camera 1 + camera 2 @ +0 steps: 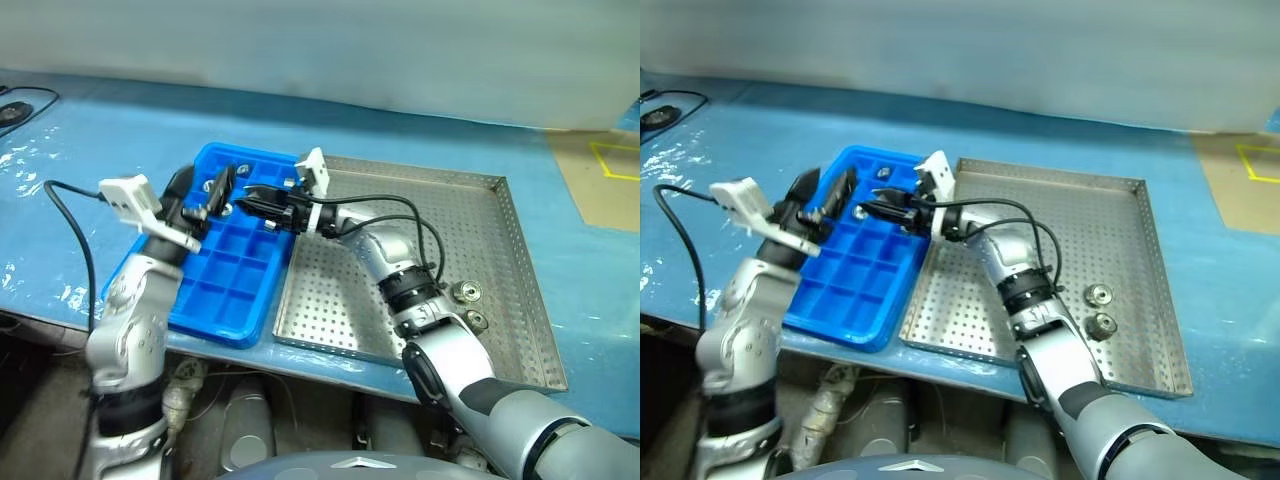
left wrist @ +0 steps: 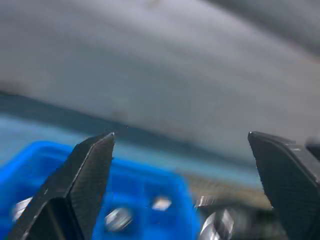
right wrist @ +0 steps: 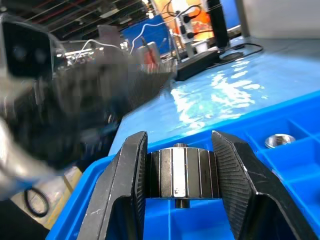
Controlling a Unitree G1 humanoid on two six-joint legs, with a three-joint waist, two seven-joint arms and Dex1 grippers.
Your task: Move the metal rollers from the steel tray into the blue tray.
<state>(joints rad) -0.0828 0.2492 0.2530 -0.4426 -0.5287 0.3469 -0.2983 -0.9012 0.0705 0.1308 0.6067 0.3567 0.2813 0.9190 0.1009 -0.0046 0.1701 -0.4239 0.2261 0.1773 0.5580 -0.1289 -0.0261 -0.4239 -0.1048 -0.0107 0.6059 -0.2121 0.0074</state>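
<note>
While clamped, roller (image 3: pixel 182 172) sits between tool (image 3: pixel 181 176) fingers.

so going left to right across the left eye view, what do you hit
left hand → right hand, shut on a metal roller over the blue tray → steel tray → two metal rollers near its right side

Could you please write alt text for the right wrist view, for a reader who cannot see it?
The right gripper has its jaws shut on a metal roller, held above the blue tray, where another roller sits in a compartment.
</note>
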